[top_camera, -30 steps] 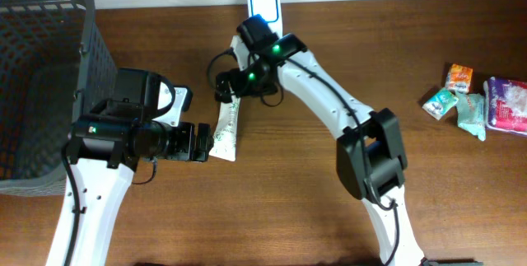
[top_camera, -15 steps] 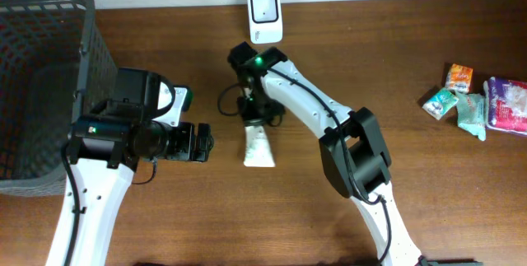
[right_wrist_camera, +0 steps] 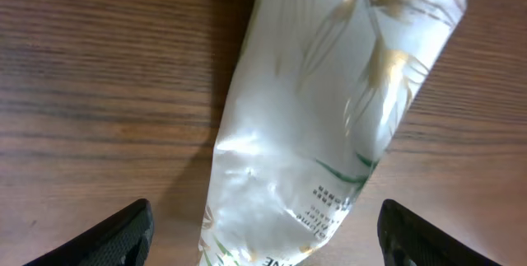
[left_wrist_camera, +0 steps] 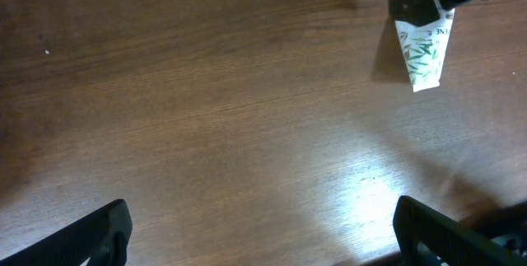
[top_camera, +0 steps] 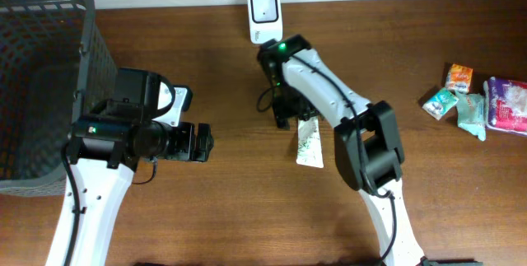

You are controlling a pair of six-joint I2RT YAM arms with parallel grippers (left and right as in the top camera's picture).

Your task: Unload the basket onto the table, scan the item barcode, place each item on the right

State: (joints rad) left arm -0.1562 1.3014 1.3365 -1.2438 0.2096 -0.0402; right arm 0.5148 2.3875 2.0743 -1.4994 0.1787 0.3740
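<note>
Tube on the desk, both grippers open

Overhead: the white tube [top_camera: 310, 143] lies flat on the desk [top_camera: 428, 200], just beside the right gripper [top_camera: 288, 118]. Left wrist: the left gripper [left_wrist_camera: 262, 231] is wide open and empty. Right wrist: its fingers [right_wrist_camera: 123, 231] are spread either side of the tube.

Tube [top_camera: 310, 143] lies on table [top_camera: 247, 217] before scanner [top_camera: 264, 16] (basket [top_camera: 92, 68] far left, packets [top_camera: 473, 101] right).
</note>
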